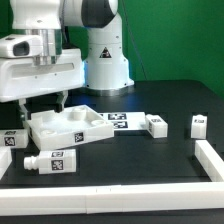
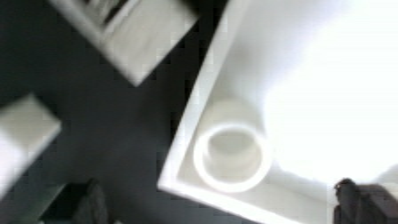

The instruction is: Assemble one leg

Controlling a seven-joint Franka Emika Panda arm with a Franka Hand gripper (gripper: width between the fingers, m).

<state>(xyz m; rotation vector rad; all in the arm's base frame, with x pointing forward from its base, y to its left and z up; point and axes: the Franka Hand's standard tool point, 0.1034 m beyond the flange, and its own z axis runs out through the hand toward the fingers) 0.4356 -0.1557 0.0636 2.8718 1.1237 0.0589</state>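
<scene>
The large white rimmed top [image 1: 72, 126] lies on the black table, left of middle. My gripper [image 1: 58, 103] hangs just over its back left corner, jaws open and empty. In the wrist view the gripper [image 2: 217, 200] straddles a blurred corner of the top [image 2: 329, 90], where a round socket [image 2: 231, 156] shows; one dark fingertip [image 2: 80, 200] sits on each side. Several alike white legs lie loose: one leg [image 1: 50, 161] in front of the top, one [image 1: 12, 138] at the exterior view's left, one [image 1: 155, 123] and one [image 1: 198, 124] to the right.
The marker board [image 1: 126, 120] lies flat behind the top, right of it. A white raised rail [image 1: 212, 160] borders the table at the exterior view's right and along the front [image 1: 110, 196]. The robot base [image 1: 105, 60] stands at the back.
</scene>
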